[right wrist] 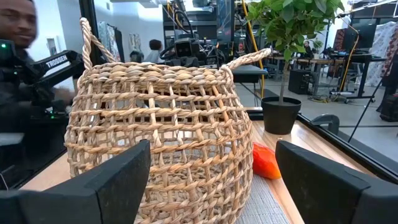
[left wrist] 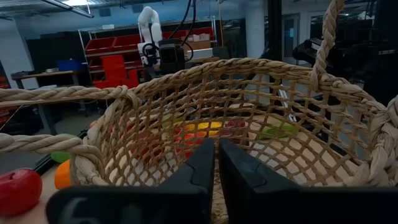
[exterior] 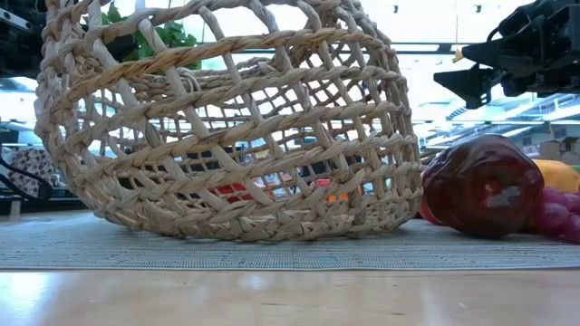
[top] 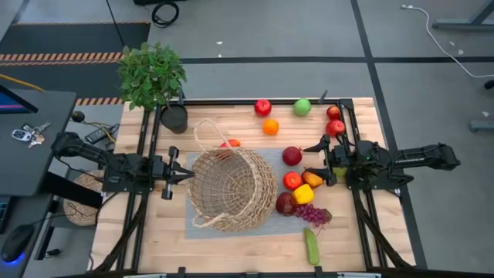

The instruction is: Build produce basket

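The large round tan wicker basket [top: 231, 188] with its thin looped handle sits on the grey woven mat [top: 255, 224] at the centre of the pale wooden table [top: 363, 232]. In the high view it appears tipped, its mouth turned partly toward the left arm. No fruit is clearly inside it yet. The produce lies outside: a cluster of red apples [top: 292, 181], a yellow piece [top: 303, 194] and purple grapes [top: 312, 214] just beside the basket's right wall, a green cucumber [top: 311, 246] nearer the front edge, and an orange [top: 270, 127], a red apple [top: 263, 106] and a green apple [top: 302, 106] toward the far edge.

The left gripper [top: 182, 174] hovers at the basket's left rim with its fingers pressed together, holding nothing. The right gripper [top: 318, 158] hangs above the fruit cluster with its fingers spread wide and empty.

Risks, as a judgement: a descent into the tightly packed cluster may knock neighbouring fruit off the mat. The light, tilted basket may shift or roll if either gripper pushes it.

An orange-red item [top: 229, 144] behind the basket is partly covered by the handle; its identity cannot be told. The low view shows only one dark red apple [exterior: 483, 186] clearly.
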Motion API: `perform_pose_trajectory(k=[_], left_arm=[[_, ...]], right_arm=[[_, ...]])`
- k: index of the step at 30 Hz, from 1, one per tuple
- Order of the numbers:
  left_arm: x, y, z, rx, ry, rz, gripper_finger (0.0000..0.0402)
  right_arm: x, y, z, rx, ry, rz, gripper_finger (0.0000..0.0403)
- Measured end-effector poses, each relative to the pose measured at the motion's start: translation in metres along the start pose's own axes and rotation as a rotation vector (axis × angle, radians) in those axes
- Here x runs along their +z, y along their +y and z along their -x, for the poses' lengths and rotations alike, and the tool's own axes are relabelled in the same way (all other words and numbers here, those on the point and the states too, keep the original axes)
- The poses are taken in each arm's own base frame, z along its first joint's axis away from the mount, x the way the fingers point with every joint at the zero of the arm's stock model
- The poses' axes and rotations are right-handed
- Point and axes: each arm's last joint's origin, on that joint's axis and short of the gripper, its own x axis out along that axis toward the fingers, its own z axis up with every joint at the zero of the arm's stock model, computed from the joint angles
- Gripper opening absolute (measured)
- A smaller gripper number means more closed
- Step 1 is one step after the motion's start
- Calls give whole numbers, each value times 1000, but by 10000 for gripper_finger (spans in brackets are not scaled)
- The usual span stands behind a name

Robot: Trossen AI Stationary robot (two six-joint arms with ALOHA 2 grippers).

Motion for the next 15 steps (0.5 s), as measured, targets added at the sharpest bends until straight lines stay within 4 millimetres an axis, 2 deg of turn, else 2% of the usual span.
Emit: perform_pose_trajectory(k=[15], left_arm=[[0, 0, 0, 0, 0, 0, 28]], right_arm=[[0, 0, 0, 0, 0, 0, 348]])
